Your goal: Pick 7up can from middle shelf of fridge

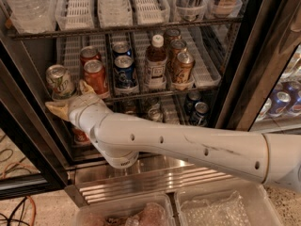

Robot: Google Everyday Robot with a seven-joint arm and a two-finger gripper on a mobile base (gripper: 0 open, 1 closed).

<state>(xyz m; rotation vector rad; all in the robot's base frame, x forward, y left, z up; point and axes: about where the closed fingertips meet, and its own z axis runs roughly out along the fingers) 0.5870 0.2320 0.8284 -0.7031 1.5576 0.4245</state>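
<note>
The 7up can (59, 81), pale silver with green lettering, stands at the left end of the middle shelf (160, 94) of the fridge (263, 55). My gripper (70, 98) is at the shelf's front edge, just below and right of the can. Its tan fingers are spread open: one fingertip (52, 108) points left under the can, the other (86, 86) points up between the can and a red can (95, 75). It holds nothing. My white arm (188, 142) stretches in from the right across the lower shelf.
On the middle shelf stand two red cans, blue cans (124, 71), a bottle (155, 62) and brown cans (182, 66). Water bottles (28, 6) are on the rack above. Dark cans (200, 112) sit below. A ribbed steel base (160, 180) and plastic bins (225, 208) lie underneath.
</note>
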